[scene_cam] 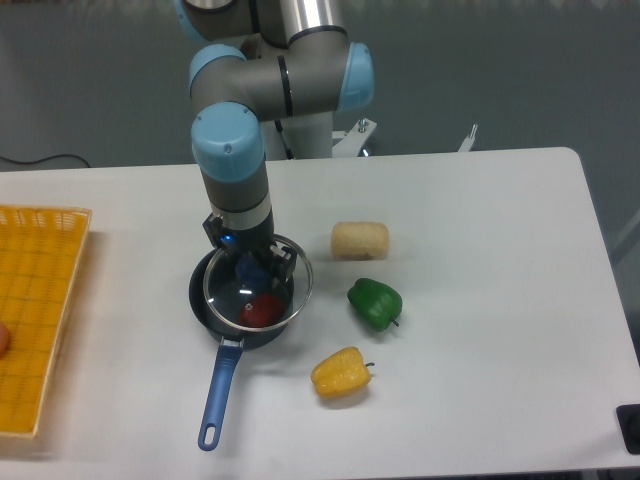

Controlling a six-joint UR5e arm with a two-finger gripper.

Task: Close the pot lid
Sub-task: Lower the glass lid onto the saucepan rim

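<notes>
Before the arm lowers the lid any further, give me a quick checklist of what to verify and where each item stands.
1. Jaws holding the lid by its blue knob: ok, the gripper is closed on it.
2. Lid centred over the pot: not ok, its rim overhangs the pot's right edge slightly.
3. Lid level: ok, it looks roughly level.
4. Lid seated on the pot rim: not yet, it is still held above the pot.
5. Red item inside sits low enough to clear the lid: cannot tell.
6. Green pepper clear of the pot: ok, it lies apart to the right.
</notes>
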